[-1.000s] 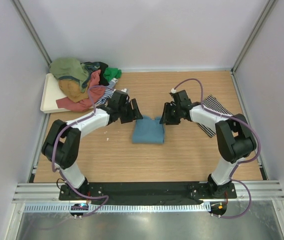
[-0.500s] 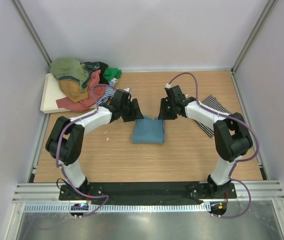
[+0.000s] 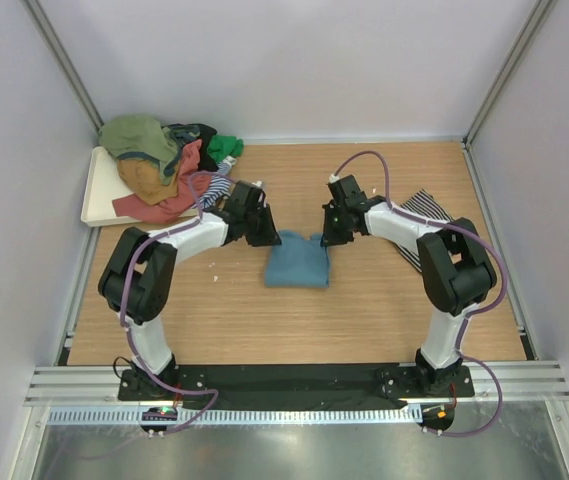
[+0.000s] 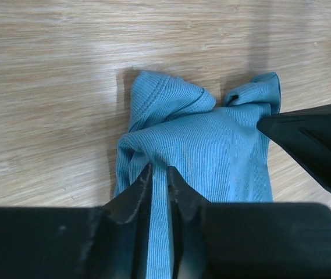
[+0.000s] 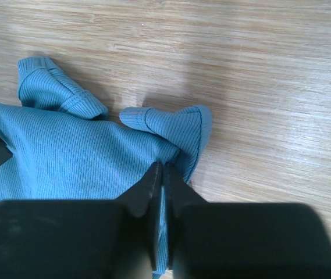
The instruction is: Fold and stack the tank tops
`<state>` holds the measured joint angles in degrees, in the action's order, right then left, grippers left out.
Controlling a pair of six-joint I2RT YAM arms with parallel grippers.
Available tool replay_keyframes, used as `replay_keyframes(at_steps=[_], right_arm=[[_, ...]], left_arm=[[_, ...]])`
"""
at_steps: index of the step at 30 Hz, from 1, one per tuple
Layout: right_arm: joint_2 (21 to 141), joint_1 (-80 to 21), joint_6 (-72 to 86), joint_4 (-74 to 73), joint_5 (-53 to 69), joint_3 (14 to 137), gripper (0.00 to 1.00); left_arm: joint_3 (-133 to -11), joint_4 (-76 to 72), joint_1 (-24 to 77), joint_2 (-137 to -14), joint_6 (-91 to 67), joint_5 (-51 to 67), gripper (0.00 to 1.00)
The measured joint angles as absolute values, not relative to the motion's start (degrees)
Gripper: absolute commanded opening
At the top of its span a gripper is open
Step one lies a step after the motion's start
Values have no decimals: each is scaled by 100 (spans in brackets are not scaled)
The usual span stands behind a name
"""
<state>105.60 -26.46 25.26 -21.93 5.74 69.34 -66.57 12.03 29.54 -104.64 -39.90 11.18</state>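
Pile (image 3: 159, 165): several tops heaped unfolded on the tray (image 3: 92, 205), far left; all yet to do.
Teal top (image 3: 297, 262): middle of the table (image 3: 214, 300), partly folded into a small block with its straps bunched at the far edge; this fold looks unfinished.
Striped top (image 3: 432, 210): flat at the right, under the right arm; seemingly done.
Left tool (image 4: 159, 174): nearly closed, pinching a ridge of the teal top's left side.
Right tool (image 5: 158, 171): closed tight on the teal top's right corner, by a strap.

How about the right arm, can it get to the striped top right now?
Probably not at once: its fingers are shut on the teal top. The striped top lies close beside that arm, so likely yes after letting go.
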Motion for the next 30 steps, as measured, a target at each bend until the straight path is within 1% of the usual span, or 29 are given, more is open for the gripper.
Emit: replay_keyframes(at_steps=[1,3,7,12,13,14,15,16,18,22,26,29,30], right_arm=[[10560,-2646,2512,-2196,576,6934,3],[10560,-2646,2493,-2196,607,6936,1],[10516,-2646,2473,-2182,683,6934,1],[10016,-2646,2473,-2196,768,6849,1],[9878,-2646,2473,-2191,781,6847,1],[9751,-2646,2475,-2189,794,6847,1],[9662,-2646,2475,-2182,805,6847,1],[9572,-2646,2475,-2171,814,6847,1],[9498,-2646,2475,-2123,829,6847,1],[9559,-2646,2480,-2106,864,6807,1],[9679,-2646,2497,-2093,886,6783,1],[9743,-2644,2506,-2086,893,6781,1],[9754,-2646,2512,-2082,895,6781,1]], left_arm=[[-6667,1208,2954,-10464,-3988,1116,8],[-6713,1240,2954,-10464,-3986,1109,0],[-6855,1321,2954,-10460,-3940,1092,0],[-6825,1422,2954,-10243,-3883,1004,0],[-6796,1448,2954,-10138,-3879,982,5],[-6781,1472,2954,-10025,-3872,956,16],[-6777,1485,2954,-9918,-3844,937,39],[-6779,1490,2954,-9826,-3806,902,47],[-6794,1505,2954,-9723,-3837,854,54],[-6879,1546,2954,-9867,-3850,856,54],[-7026,1601,2954,-10304,-3850,860,51],[-7059,1627,2954,-10578,-3854,862,47],[-7070,1645,2954,-10654,-3854,864,43]])
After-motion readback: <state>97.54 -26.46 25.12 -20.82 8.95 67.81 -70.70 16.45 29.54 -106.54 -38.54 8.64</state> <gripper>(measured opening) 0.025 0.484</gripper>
